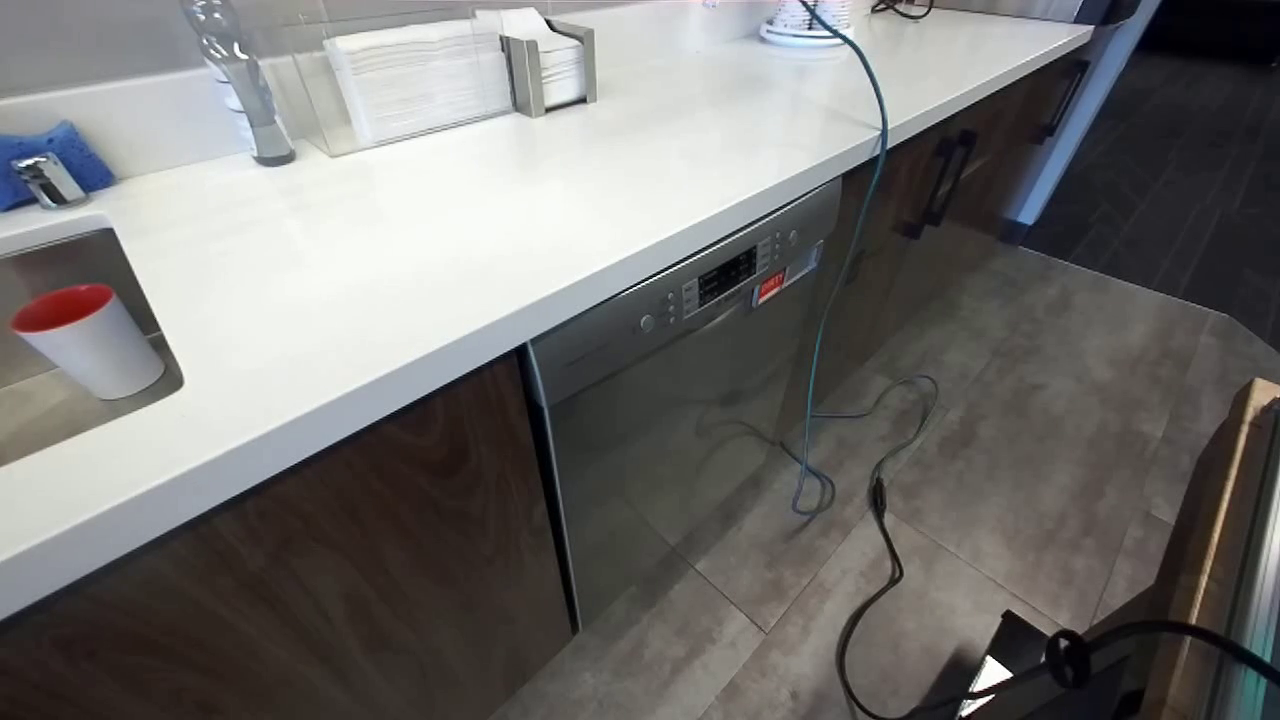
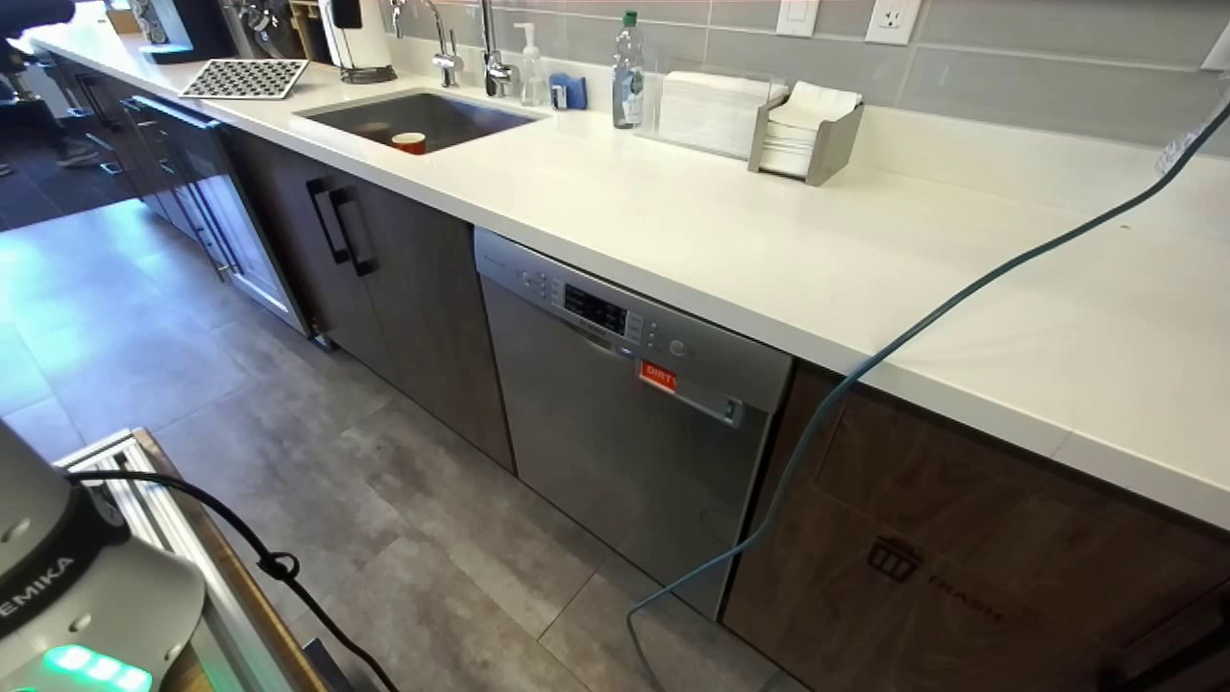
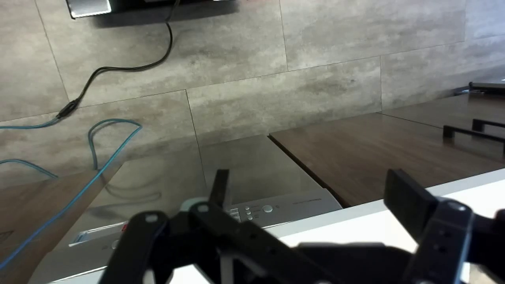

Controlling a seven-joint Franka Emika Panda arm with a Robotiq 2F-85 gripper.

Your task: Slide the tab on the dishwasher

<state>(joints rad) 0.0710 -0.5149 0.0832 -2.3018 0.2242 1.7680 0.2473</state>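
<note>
The dishwasher has a steel-grey front [image 1: 660,440] and stands closed under the counter; it also shows in an exterior view [image 2: 596,432] and in the wrist view [image 3: 256,169]. The tab is a red label reading DIRTY [image 2: 658,375] in a holder below the control strip, with a pale stretch of the holder beside it. It also shows in an exterior view [image 1: 771,286]. In the wrist view only a sliver of red [image 3: 124,227] shows beside my gripper. My gripper [image 3: 309,191] is open and empty, above the counter edge and dishwasher top. It is outside both exterior views.
A white counter [image 2: 922,288] overhangs the dishwasher. A blue-green cable [image 2: 817,423] hangs over its edge to the floor, close to the dishwasher's side. Brown cabinet doors [image 1: 380,540] flank it. A napkin holder [image 2: 807,135] and a sink [image 2: 461,115] with a cup are on the counter.
</note>
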